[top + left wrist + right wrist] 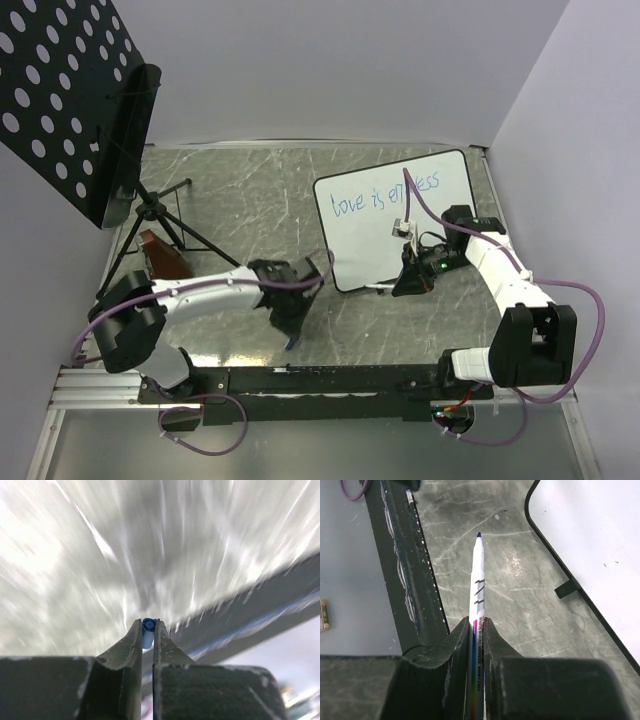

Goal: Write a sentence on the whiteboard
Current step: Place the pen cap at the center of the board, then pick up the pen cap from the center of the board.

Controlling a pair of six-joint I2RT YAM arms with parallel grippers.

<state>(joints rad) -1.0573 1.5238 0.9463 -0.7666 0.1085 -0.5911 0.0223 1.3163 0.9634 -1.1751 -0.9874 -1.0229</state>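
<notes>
Toward the front edge, right gripper (pixel 477 623) clamps the bare-tipped marker (pixel 479 575), left gripper (pixel 148 633) pinches a blue cap (pixel 148 625), likely for recapping.

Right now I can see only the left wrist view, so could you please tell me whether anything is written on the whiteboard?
Observer: Yes, the whiteboard carries the sentence in blue, roughly "love is endless".
Operator: Thank you. My left end effector pinches a blue cap; where is its marker?
Observer: The right end effector is shut on the whiteboard marker, whose bare tip points at the grey table, off the board's black rim.
</notes>
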